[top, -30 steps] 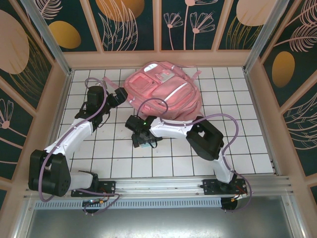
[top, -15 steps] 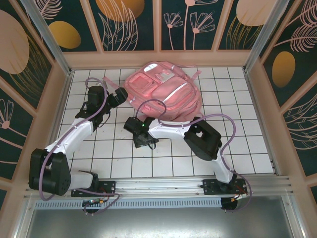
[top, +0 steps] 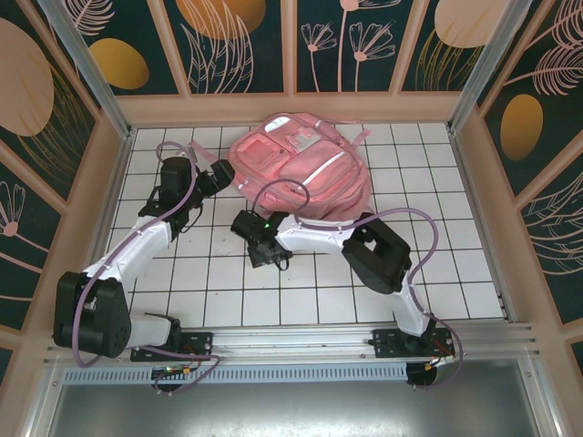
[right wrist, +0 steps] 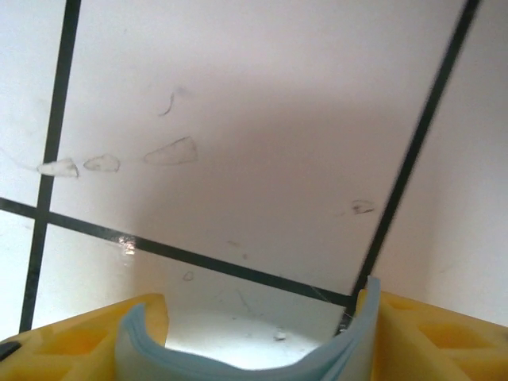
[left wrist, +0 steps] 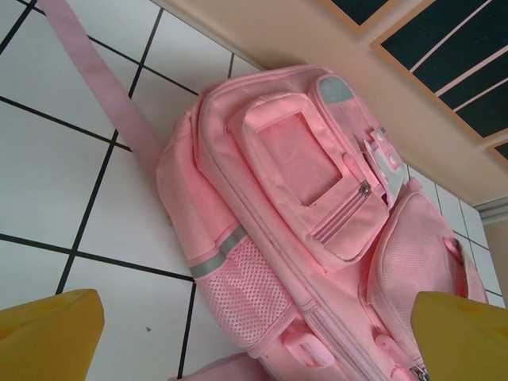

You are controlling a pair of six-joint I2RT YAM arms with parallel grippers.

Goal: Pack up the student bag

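Right pincer (right wrist: 254, 337) is partly closed and squeezes a thin blue sheet (right wrist: 238, 373), which bows between the yellow fingers just above the white table (top: 437, 273). Left pincer (left wrist: 254, 333) is wide open, holds nothing, and hangs beside the pink bag (top: 301, 168) at the back of the table. The sheet might crease or slip out because it bends so much. The bag looks zipped, so the sheet may have nowhere to go.
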